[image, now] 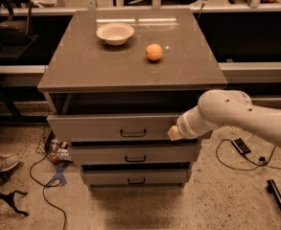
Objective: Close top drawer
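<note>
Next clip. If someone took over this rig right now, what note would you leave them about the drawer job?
Gripper: at the right end of the drawer front, touching it or very close; contact not certain.
Top drawer: mostly in, but its front stands forward of the two lower drawers and a dark gap shows under the cabinet top.
Done: most of the closing.
Left: push the front in flush.
Bowl and orange sit apart on the cabinet top, out of the way.

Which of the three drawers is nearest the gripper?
The top drawer, uppermost and tallest: the gripper is at the right end of its front. The middle drawer and bottom drawer lie lower.
</note>
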Motion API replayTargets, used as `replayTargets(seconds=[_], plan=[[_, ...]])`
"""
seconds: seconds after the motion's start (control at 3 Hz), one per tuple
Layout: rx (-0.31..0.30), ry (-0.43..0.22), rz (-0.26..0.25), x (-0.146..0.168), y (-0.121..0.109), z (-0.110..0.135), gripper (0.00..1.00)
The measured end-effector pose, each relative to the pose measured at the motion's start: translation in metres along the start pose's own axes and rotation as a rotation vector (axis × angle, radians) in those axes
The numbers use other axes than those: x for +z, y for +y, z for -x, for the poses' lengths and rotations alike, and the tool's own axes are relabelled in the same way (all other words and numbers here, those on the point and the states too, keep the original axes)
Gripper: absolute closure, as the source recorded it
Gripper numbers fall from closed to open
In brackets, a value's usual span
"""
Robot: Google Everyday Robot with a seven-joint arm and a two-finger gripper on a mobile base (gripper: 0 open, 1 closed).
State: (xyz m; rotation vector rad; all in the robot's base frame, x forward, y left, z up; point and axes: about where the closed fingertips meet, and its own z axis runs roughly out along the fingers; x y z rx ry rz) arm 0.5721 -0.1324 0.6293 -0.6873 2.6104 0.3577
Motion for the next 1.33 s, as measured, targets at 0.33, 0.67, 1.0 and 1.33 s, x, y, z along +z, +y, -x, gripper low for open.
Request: replayTargets(seconds=[0.33,0.67,1.0,1.33], plan=[[0.012,-0.054,-0.006,0.01,-0.008,0.033,1.0],[0.03,-0.063,-0.013,0.006,-0.015,0.033,1.0],[0.075,-0.088,-0.03,-0.005,-0.034,0.034,1.0],[0.147,-0.081,-0.031,-0.039,-0.048,0.003,1.0]])
